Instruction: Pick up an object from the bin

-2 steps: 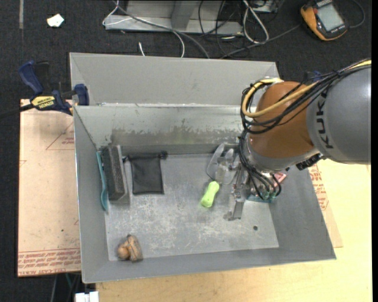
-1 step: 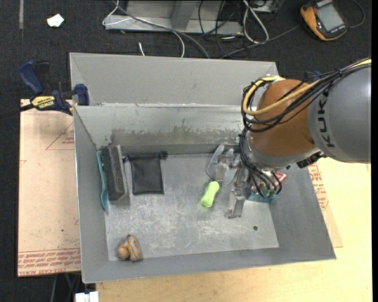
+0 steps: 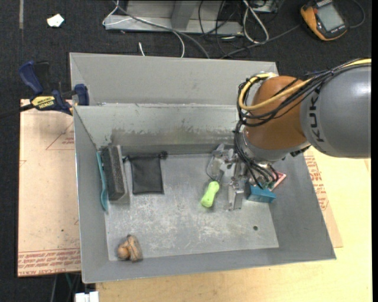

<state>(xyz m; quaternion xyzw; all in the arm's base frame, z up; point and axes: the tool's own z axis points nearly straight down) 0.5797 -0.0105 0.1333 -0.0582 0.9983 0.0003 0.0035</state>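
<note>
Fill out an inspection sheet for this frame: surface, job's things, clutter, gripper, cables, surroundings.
Surface: grey metal bin, floor scuffed, bare in the middle.
Job's things: green piece, rounded and short, just left of the gripper; blue block just right of it.
Clutter: dark square pouch and grey brush with a teal handle by the left wall; brown lump in the near-left corner.
Gripper: gripper low between the green piece and the blue block; open or shut cannot be told.
Cables: yellow and black cables loop over the orange wrist cover; loose cables beyond the bin.
Surroundings: dark floor; yellow-black device at top right.
</note>
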